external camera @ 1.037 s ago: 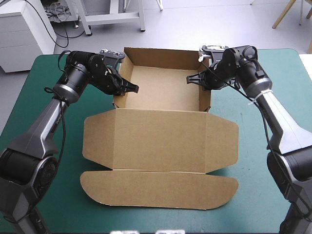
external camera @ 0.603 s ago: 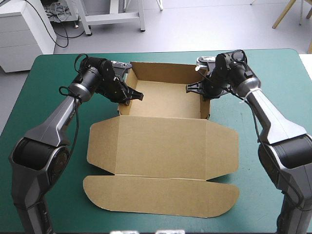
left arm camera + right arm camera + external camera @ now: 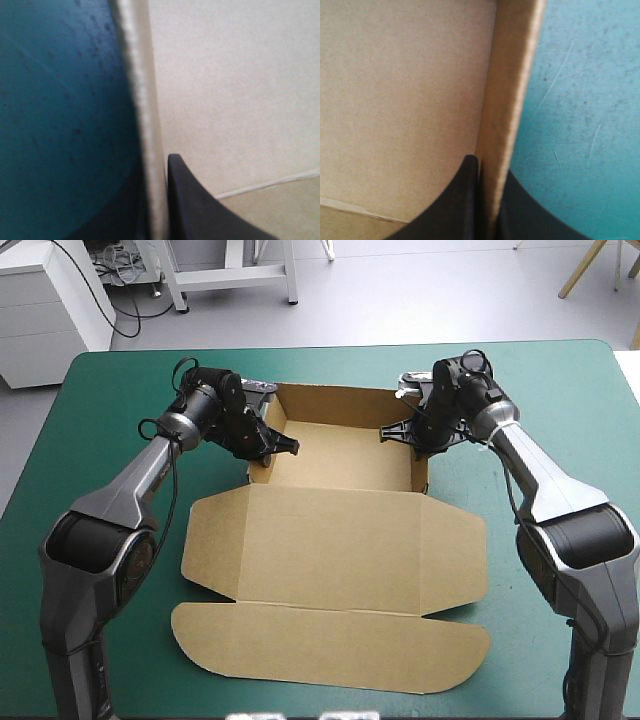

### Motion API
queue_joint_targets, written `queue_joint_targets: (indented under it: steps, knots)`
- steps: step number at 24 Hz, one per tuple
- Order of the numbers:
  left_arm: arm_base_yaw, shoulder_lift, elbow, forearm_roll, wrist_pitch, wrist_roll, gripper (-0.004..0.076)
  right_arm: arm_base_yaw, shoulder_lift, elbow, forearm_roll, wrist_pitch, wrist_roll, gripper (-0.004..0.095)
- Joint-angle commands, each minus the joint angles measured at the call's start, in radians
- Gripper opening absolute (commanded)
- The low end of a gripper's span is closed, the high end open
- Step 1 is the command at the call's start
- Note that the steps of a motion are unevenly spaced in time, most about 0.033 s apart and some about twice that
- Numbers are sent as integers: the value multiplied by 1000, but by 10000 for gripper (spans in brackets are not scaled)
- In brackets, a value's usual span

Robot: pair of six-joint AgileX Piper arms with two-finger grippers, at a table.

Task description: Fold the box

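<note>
1. Brown board makes up the box (image 3: 340, 455), which you will find as an open tray on the far middle of the teal-green cover (image 3: 110, 470). Its back, left and right walls are raised.
2. The lid (image 3: 330, 540) lies flat on the cover, reaching from the tray toward the near edge of the table. A long rounded flap (image 3: 330, 645) lies at its nearest end, and a small side flap spreads out on either side of the lid.
3. Your left gripper (image 3: 272, 447) is on the tray's left wall (image 3: 146, 125), partway along it.
   - The left wrist view shows the wall's top edge running straight between the two fingers.
   - The inner finger (image 3: 200, 215) sits inside the tray against the board, and the other is a dark shape on the outside, over the cover.
   - The fingers are all but closed, with only the sheet between them.
4. Your right gripper (image 3: 398, 430) has the right wall (image 3: 507, 100) in the same way, about midway along it.
   - One finger is inside the tray and one is outside above the cover.
   - The fingers are pinched together on the board, with no gap to see.
5. The two grippers face each other across the tray's floor, each arm coming in from its own side of the table.
6. The tray's floor is bare board, and in both wrist views you can see a crease line where it meets a wall.
</note>
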Motion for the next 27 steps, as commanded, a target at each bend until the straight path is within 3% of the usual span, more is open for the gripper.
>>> queue_joint_targets:
  steps: [1, 4, 7, 9, 18, 27]
  knots:
    - [-19, -54, -36, -106, -58, 43, 4, 12, -41, -28, 46, -22, -56, 14]
    - [-19, -68, -40, -123, -31, 70, 238, 12, -70, -32, 46, -29, -70, 253]
    - [-19, -105, -62, -151, -23, 83, 533, 10, -119, -43, 36, -29, -70, 594]
    - [-19, -131, -78, -147, -25, 83, 540, 10, -150, -43, 28, -29, -68, 639]
    - [-19, -329, -100, 62, 18, 71, 522, 10, -306, -41, -33, 10, -64, 635]
    - [-19, -588, -89, 110, 85, 71, 456, 10, -460, -41, 4, 10, -56, 634]
